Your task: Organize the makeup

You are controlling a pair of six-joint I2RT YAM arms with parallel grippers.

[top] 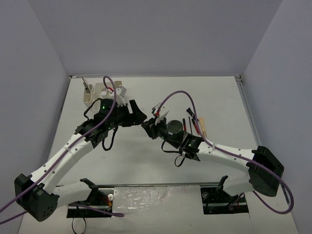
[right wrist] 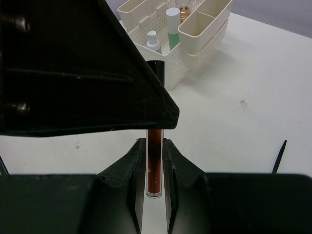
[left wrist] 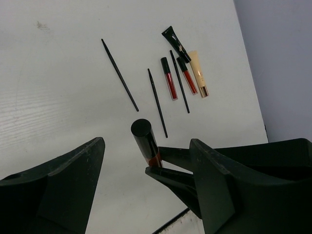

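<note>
My right gripper (right wrist: 155,146) is shut on a red lip gloss tube (right wrist: 155,165) with a black cap and holds it above the table. My left gripper (left wrist: 146,146) is open, with the tube's capped end (left wrist: 142,135) between its fingers and not touching them. The two grippers meet at mid table, left (top: 138,118) and right (top: 148,127). More makeup lies on the table: thin black brushes (left wrist: 119,74), two red glosses (left wrist: 169,80), a tan tube (left wrist: 199,73) and a black tube (left wrist: 174,41). Grey-capped (right wrist: 152,41), green (right wrist: 172,27) and amber (right wrist: 184,9) bottles stand in the box.
The white-and-beige compartmented box (right wrist: 202,27) stands at the back left of the table (top: 92,95). Grey walls close in the table on three sides. The loose makeup lies right of centre (top: 197,124), close to my right arm.
</note>
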